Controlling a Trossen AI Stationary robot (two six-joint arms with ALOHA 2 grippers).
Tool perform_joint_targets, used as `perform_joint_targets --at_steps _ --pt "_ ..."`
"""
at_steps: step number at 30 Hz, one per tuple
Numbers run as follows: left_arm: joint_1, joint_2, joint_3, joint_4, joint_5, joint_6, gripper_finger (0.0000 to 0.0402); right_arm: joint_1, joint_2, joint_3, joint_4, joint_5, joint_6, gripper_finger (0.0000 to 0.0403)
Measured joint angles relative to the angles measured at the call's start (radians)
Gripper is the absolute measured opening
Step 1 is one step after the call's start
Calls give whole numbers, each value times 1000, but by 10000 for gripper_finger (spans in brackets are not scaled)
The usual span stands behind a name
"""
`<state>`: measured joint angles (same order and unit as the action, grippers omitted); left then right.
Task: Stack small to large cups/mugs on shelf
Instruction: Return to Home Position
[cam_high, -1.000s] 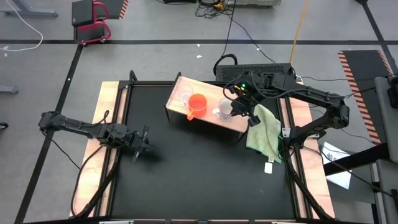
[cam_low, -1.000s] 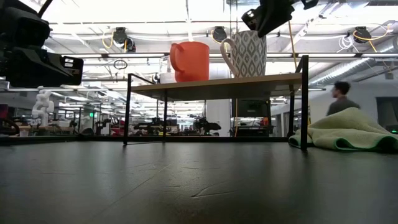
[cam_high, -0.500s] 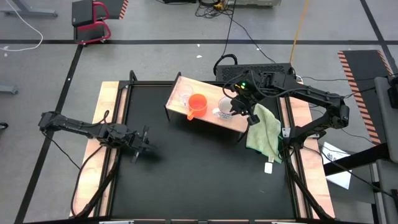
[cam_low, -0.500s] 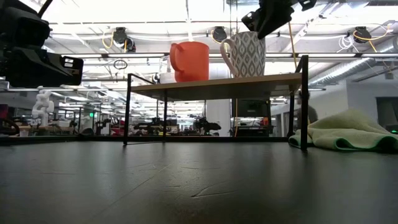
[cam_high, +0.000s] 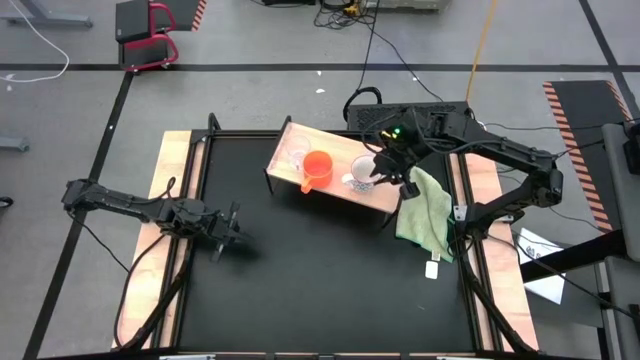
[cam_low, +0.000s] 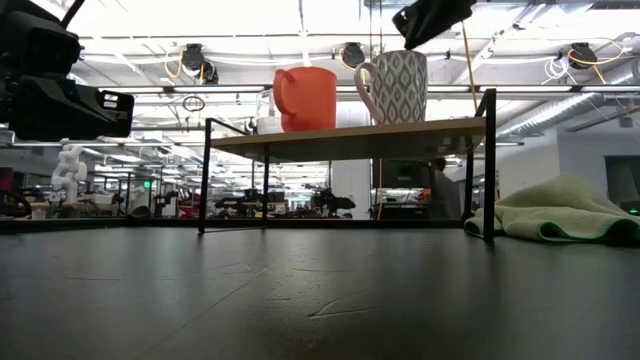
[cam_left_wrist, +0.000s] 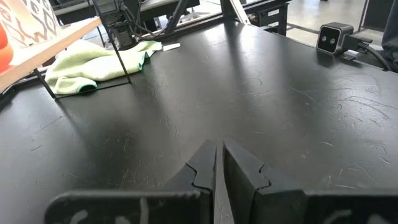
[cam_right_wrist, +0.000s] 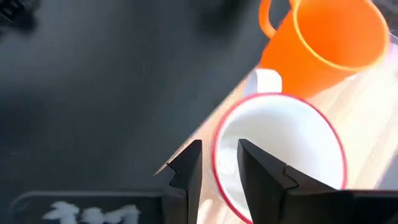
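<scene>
three cups stand in a row on the shelf (cam_high: 338, 150), which sits toward twelve o'clock on the black table (cam_high: 320, 290) in the high view. the row runs from ten o'clock to four o'clock along the board: the small clear cup (cam_high: 296, 158) at the ten o'clock end, the orange mug (cam_high: 318, 165) in the middle, and the white patterned mug (cam_high: 360, 172) at the four o'clock end. all stand upright, and the orange and patterned mugs are close beside each other with a gap between them.

the right gripper (cam_high: 387, 172) hangs just above the patterned mug, off toward its three o'clock side. in the low view it is clear of the rim, and its fingers (cam_right_wrist: 189, 165) are parted and hold nothing.

a green cloth (cam_high: 425, 210) lies crumpled on the table at four o'clock from the shelf, just beside its leg.

the left gripper (cam_high: 228, 232) rests low over the table at about eight o'clock from the shelf, well apart from it, fingers pressed together and empty.
</scene>
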<state>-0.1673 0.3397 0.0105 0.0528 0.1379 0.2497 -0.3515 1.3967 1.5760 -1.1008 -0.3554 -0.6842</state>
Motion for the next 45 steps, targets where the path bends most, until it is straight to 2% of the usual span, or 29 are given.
perform_joint_targets --at_steps 28,34,45 --pt "0 0 0 -6 2 1 31 13 0 2 -3 -18 18 95" --pt "0 0 0 -6 3 1 31 13 -66 2 -12 -17 53 95" --pt "0 0 0 2 3 7 31 56 -265 2 -15 -18 150 95"
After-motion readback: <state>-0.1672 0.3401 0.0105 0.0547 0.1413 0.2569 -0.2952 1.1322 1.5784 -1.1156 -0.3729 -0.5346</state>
